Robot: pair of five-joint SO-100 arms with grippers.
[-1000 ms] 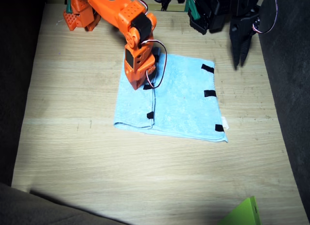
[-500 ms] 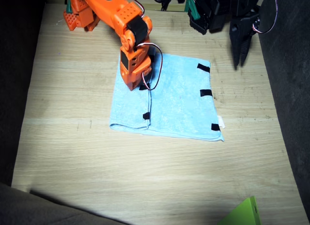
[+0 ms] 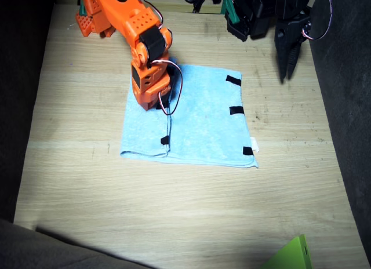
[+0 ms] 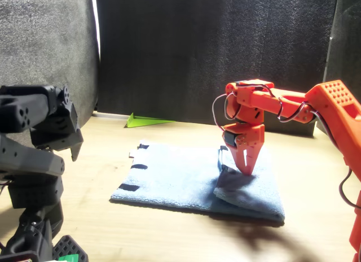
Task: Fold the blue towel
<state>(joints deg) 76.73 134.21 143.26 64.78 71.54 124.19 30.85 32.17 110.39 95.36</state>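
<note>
The orange right gripper point(image 3: 157, 102) presses down on the blue towel point(image 3: 203, 121), which lies partly folded on the wooden table point(image 3: 174, 211), while the black left gripper point(image 3: 288, 69) hangs apart past the towel's taped edge.

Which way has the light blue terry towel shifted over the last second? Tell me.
Yes: the light blue terry towel slid away from the black left arm's hand, dragged by the orange right hand.

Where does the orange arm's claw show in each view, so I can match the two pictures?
Fixed view: the right claw is left of centre in the upper half, tip down on the blue towel.
Front view: the same claw is right of centre, tip on the towel's raised fold.
Shared landmark: the black tape strip on the folded edge.
</note>
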